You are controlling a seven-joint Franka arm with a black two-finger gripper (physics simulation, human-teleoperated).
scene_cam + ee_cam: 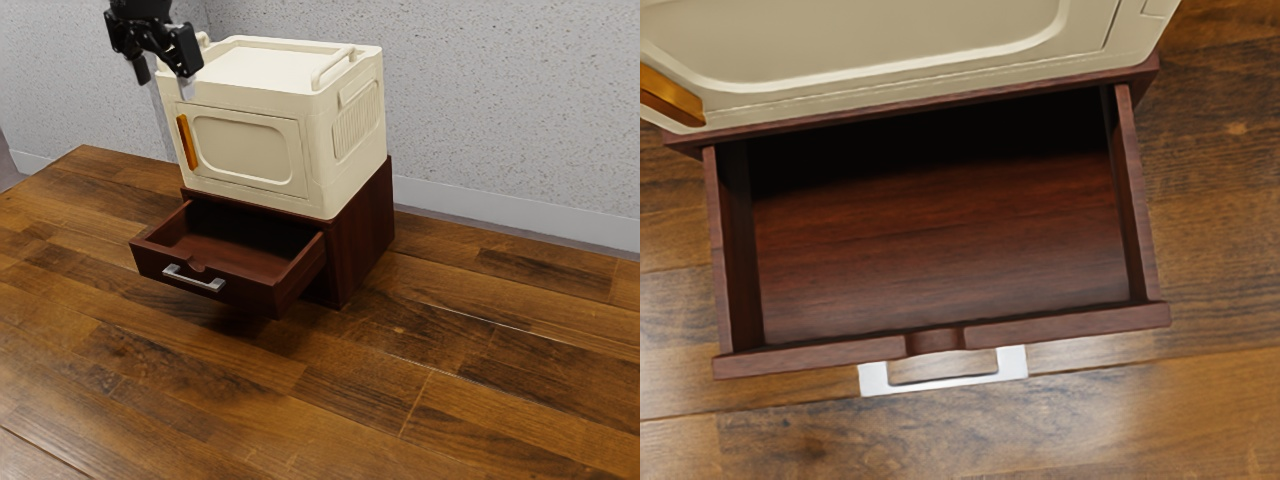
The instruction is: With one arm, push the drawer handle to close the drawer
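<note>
Exterior view: the end effector (163,78) is hovering wide and empty near the cream box (250,150), the approach seemingly pending, while the drawer (248,291) is jutting out beneath, its handle (195,281) now needing a low frontal approach, then an inward push.

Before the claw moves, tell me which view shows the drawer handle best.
The wrist view: it looks down on the whole silver handle, with both mounts and the gap behind its bar plain. The exterior view shows it smaller and from an angle, on the front of the open drawer.
</note>
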